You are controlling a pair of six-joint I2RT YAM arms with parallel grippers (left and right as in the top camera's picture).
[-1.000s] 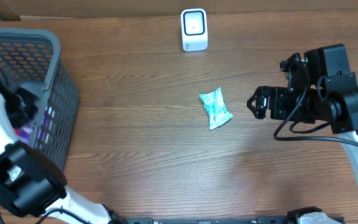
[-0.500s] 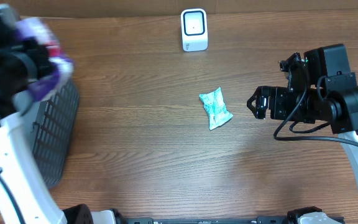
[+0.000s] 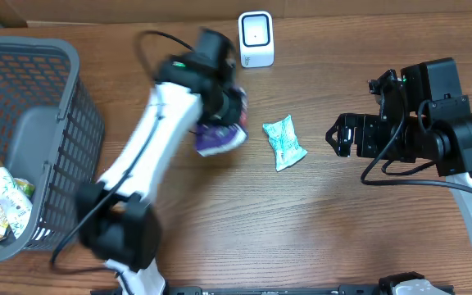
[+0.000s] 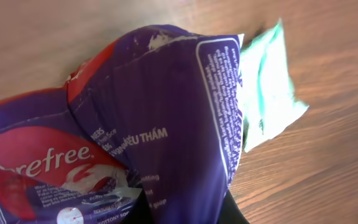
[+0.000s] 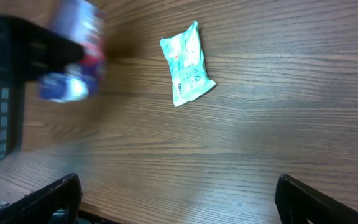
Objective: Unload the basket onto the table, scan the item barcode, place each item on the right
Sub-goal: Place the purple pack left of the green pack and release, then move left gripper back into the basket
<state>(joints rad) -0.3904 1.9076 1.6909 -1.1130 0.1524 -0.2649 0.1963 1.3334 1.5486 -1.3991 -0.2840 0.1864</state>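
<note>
As left pincer (image 3: 226,115) clamps it, purple pack (image 3: 219,138) dangles.

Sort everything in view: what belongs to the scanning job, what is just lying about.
Job: purple packet, in the shut left gripper; white scanner.
Lying about: teal packet on the table; grey basket with bottles; open right gripper, empty.

Brown wood-grain table (image 3: 244,238) fills view; tan board (image 3: 97,10) along far edge; light soft, even; faint sheen on tabletop.
</note>
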